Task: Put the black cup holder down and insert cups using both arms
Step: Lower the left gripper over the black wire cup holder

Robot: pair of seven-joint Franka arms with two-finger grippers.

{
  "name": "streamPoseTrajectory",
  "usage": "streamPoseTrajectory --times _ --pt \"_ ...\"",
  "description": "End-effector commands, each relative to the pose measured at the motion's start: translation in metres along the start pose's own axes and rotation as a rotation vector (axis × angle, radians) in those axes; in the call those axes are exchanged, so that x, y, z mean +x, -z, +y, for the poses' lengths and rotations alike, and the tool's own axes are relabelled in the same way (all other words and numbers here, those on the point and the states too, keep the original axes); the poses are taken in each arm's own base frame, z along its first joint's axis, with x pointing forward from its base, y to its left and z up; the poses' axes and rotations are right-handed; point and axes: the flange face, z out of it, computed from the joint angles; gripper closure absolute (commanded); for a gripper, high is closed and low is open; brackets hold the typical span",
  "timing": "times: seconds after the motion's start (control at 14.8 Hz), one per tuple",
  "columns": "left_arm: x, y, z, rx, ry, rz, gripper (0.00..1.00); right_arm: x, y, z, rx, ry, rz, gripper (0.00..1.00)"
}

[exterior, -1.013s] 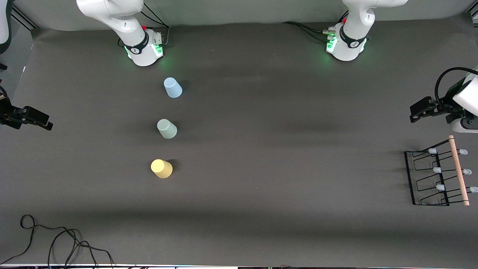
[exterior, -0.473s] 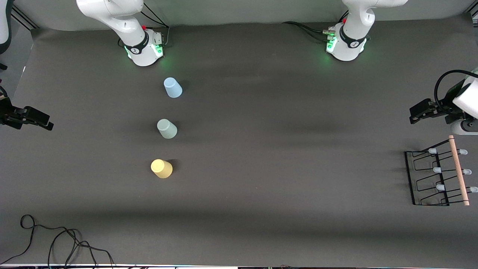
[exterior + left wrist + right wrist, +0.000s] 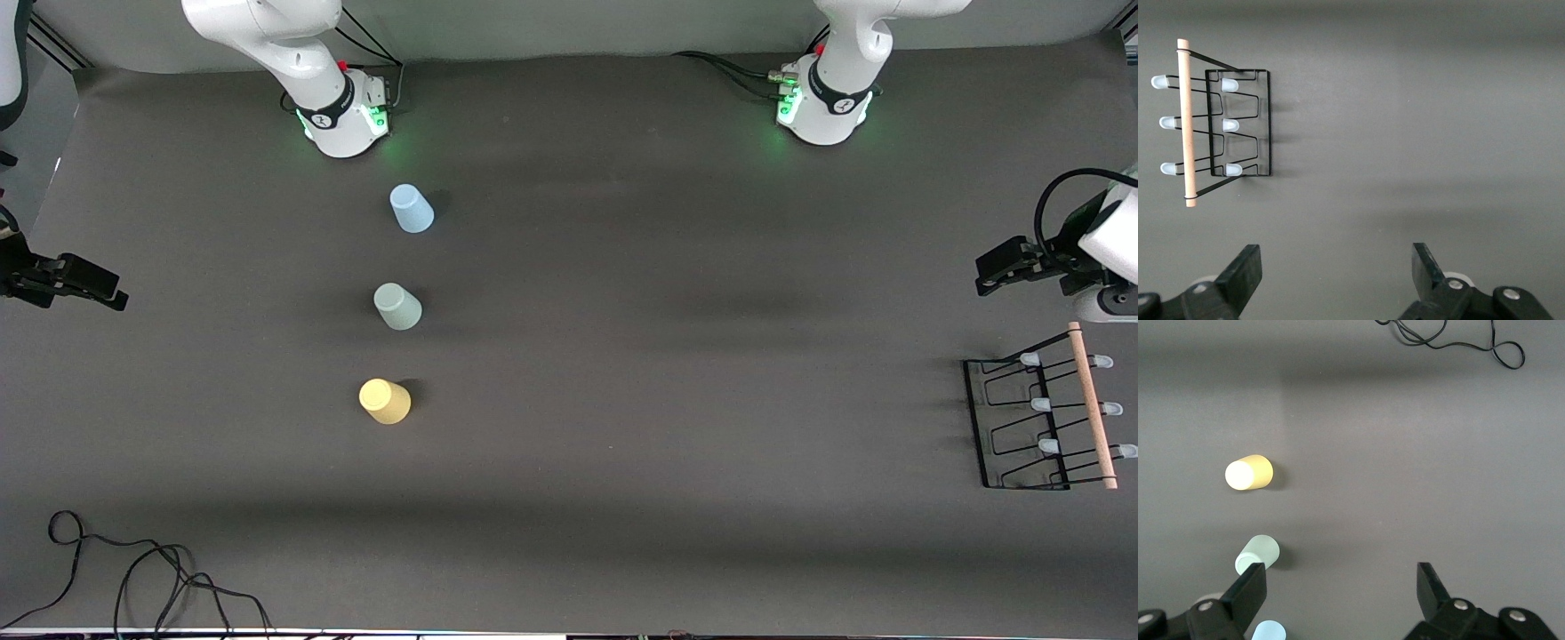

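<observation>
Black cup holder untouched, left gripper above, right gripper over cups, both wide open, empty

Left hand barely moved, right hand barely shifted, both empty

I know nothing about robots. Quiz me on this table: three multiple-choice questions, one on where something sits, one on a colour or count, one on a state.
1. Which cup is nearest the front camera? A blue B yellow C grey-green
2. How many cups are on the table? A two B three C five
3. The left claw is: A open, holding nothing B shut on a cup C shut on the rack

Answers:
1 B: the yellow cup lies lowest in the front view.
2 B: yellow, grey-green cup, blue cup.
3 A: the left claw gapes over bare table, apart from the rack.
</observation>
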Motion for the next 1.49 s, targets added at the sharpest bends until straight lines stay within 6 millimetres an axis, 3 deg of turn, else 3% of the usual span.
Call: streamPoseTrajectory --times 0.0,0.47,0.61,0.74,1.01,1.42 --pt "0.004 -0.002 -0.011 0.009 0.015 0.001 0.00 0.002 0.002 0.001 0.018 0.003 0.001 0.00" --pt "0.019 -0.024 -0.024 0.072 0.019 -0.025 0.00 0.002 0.001 0.001 0.020 0.006 0.000 0.00" --pt "0.025 -0.031 -0.050 0.073 0.041 -0.033 0.00 0.002 0.001 0.001 0.020 0.006 0.000 0.00" --pt "0.032 -0.043 -0.056 0.073 0.012 -0.049 0.00 0.002 0.002 0.001 0.020 0.006 0.001 0.00" --pt "0.040 -0.067 -0.107 0.067 -0.016 -0.039 0.00 0.002 0.001 0.001 0.020 0.006 0.000 0.00" --pt "0.060 -0.126 -0.148 0.078 0.029 -0.035 0.03 0.002 0.001 0.001 0.020 0.006 0.000 0.00"
